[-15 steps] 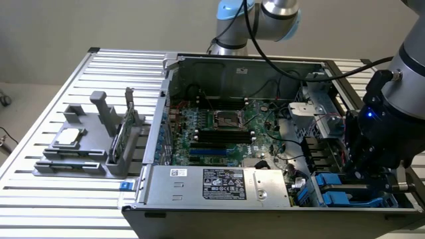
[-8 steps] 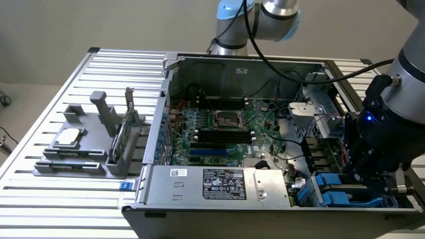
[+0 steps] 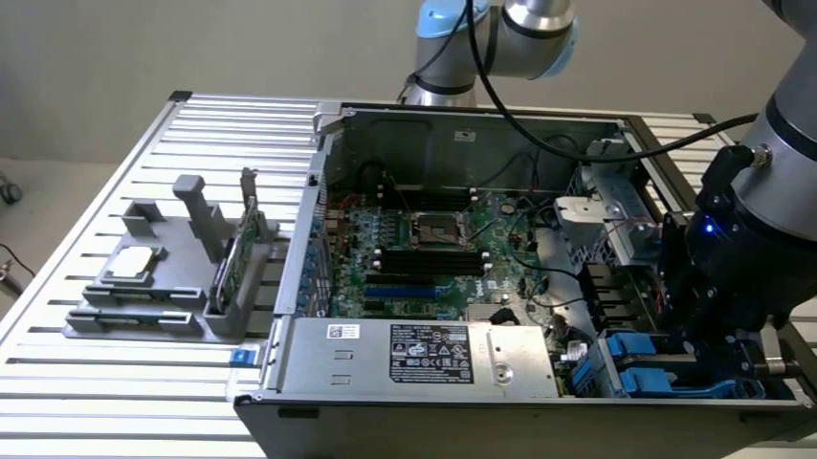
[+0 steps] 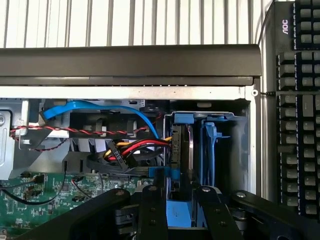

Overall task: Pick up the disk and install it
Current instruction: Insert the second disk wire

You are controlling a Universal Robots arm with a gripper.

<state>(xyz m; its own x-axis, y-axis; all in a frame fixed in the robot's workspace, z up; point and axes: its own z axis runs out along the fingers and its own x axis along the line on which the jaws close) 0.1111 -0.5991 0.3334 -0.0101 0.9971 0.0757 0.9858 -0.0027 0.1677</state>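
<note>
Down at the near corner of the open computer case (image 3: 511, 287), on the exterior view's right, the pincer (image 3: 715, 359) reaches into the drive bay. Seen from the wrist, its dark fingers (image 4: 152, 212) stand a little apart on either side of the disk's (image 4: 181, 155) blue carrier frame, which sits upright in the bay among blue rails; whether the pads press on it I cannot tell. Red, yellow and black cables (image 4: 135, 150) and a blue data cable (image 4: 100, 107) run just beside the bay. Near the bench's (image 3: 128, 382) far side edge, a grey fixture (image 3: 172, 287) carries a small silver chip (image 3: 134, 263) and an upright green card (image 3: 236, 253).
</note>
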